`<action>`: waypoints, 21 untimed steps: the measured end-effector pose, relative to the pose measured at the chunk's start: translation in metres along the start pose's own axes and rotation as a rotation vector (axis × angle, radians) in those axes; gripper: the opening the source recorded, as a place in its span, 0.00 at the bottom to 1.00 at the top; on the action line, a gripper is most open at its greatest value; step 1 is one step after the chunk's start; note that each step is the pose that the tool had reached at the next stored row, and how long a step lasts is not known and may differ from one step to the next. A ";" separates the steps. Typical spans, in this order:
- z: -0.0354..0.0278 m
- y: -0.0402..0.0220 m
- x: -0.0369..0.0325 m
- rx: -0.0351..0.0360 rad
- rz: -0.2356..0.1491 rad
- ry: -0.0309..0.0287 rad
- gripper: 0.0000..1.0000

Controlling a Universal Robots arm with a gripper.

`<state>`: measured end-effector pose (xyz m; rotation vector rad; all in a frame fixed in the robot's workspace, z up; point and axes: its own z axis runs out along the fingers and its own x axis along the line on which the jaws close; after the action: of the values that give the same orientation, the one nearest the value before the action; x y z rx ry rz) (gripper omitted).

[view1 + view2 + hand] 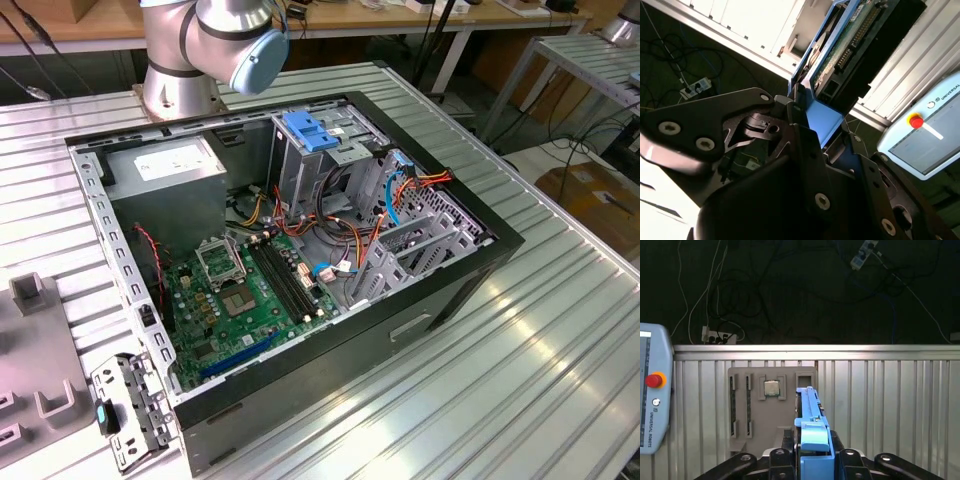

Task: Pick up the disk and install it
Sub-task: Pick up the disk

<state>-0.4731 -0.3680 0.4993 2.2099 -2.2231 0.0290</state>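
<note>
1. Exterior view's left, near corner: a grey moulded fixture plate is lying on the ribbed aluminium table. Just beside it, a small perforated metal bracket with a teal tab is lying flat.
2. Far side, left of centre: a silver robot arm with a pale-blue joint cap is rising from the table behind the case.
3. Centre: a black open-topped computer case is lying on the table with its interior facing up. A grey power-supply box is sitting at its far left, and a green motherboard is sitting nearer.
4. Right of the motherboard: a tall grey metal cage topped by a blue plastic latch is standing upright. Thin light-blue cables are running further right.
5. Second wrist view: the black two-fingered gripper is pinching narrow on the disk, a flat rectangular hard drive in a bright blue plastic carrier. The drive's green circuit-board face is showing as it reaches out past the fingertips.
6. First wrist view: the disk is standing edge-on in the gripper, with black fingers pressing both flanks of the carrier. Beyond it, a square silver processor chip is sitting in a recess of the fixture plate.
7. A pale-blue teach pendant with a round red button is sitting near the table's edge.
</note>
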 end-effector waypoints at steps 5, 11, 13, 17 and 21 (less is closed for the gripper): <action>-0.0077 -0.0001 0.0001 -0.0007 0.000 0.0000 0.37; -0.0077 -0.0024 0.0002 -0.0008 0.000 0.0000 0.37; -0.0077 -0.0080 0.0001 -0.0009 0.000 0.0000 0.37; -0.0076 -0.0213 0.0001 -0.0008 0.000 0.0000 0.37; -0.0075 -0.0373 0.0000 -0.0009 0.000 0.0000 0.37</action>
<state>-0.4358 -0.3681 0.5071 2.2093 -2.2227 0.0280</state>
